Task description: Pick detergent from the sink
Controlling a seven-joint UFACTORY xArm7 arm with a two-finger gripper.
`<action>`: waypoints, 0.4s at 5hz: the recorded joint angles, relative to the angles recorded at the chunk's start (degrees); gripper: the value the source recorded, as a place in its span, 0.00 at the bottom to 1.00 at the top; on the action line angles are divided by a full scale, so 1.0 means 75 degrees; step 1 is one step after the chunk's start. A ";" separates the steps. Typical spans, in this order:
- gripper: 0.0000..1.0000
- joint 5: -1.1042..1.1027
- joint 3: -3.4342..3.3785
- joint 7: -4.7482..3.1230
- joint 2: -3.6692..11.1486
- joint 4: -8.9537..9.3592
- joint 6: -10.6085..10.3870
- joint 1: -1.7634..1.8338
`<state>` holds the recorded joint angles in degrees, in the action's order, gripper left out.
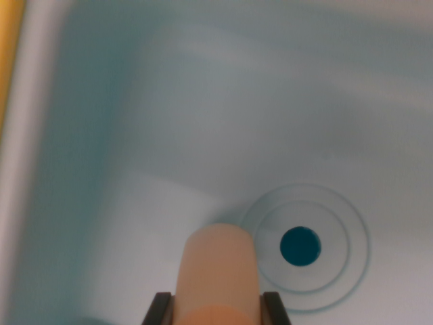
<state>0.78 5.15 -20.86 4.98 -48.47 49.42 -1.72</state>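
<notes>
At the bottom edge of the wrist view, the tool (216, 308) shows only as two dark fingertips (161, 309), one on each side of the detergent (218, 274). They sit tight against its sides, so the tool is clamped on it. The detergent is a pale peach, rounded body rising from the bottom edge to a blunt top near the frame's middle. Just beside it, toward the wrist view's right, lies the drain (300, 246), a dark teal hole ringed by raised circles. Beyond stretches the sink (203, 101), its pale blue-white floor blurred. At the far left runs a white rim, with a yellow strip (8, 47) outside it.
</notes>
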 joint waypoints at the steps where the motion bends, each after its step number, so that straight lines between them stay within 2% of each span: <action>1: 1.00 0.0000 0.0000 0.0000 0.0000 0.0000 0.0000 0.0000; 2: 1.00 -0.0004 -0.0001 0.0003 -0.0036 -0.0097 0.0132 0.0001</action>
<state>0.75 5.15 -20.83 4.71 -49.19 50.41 -1.72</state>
